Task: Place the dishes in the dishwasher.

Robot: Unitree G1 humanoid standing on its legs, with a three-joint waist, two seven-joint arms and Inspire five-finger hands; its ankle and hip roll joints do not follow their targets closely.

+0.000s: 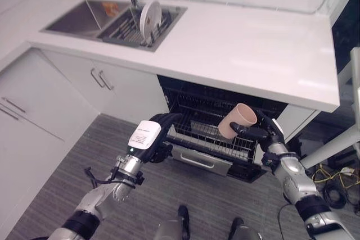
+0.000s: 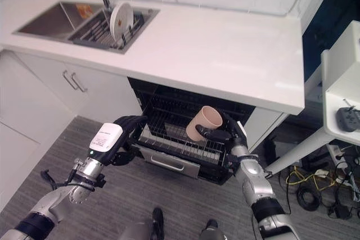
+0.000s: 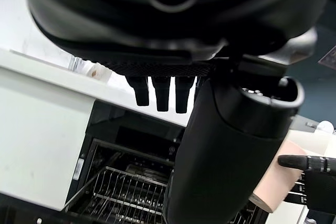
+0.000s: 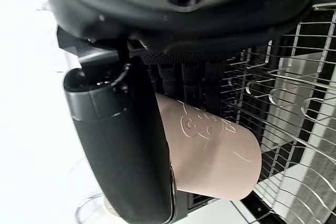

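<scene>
A pinkish-beige cup (image 1: 237, 119) hangs tilted over the pulled-out wire rack (image 1: 194, 133) of the dishwasher under the counter. My right hand (image 1: 264, 133) is shut on it, thumb (image 4: 126, 145) on one side and fingers across the other side of the cup (image 4: 215, 150). My left hand (image 1: 151, 136), with a white cover on its back, hovers by the rack's front left corner with relaxed fingers and nothing between them and the thumb (image 3: 220, 150). A white plate (image 1: 150, 18) stands upright in the drying rack in the sink (image 1: 79, 18).
The white counter (image 1: 242, 43) overhangs the dishwasher opening. White cabinets with bar handles (image 1: 101, 78) stand to the left. A white table leg (image 1: 332, 144) and floor cables (image 1: 332, 178) lie to the right. Grey floor stretches in front.
</scene>
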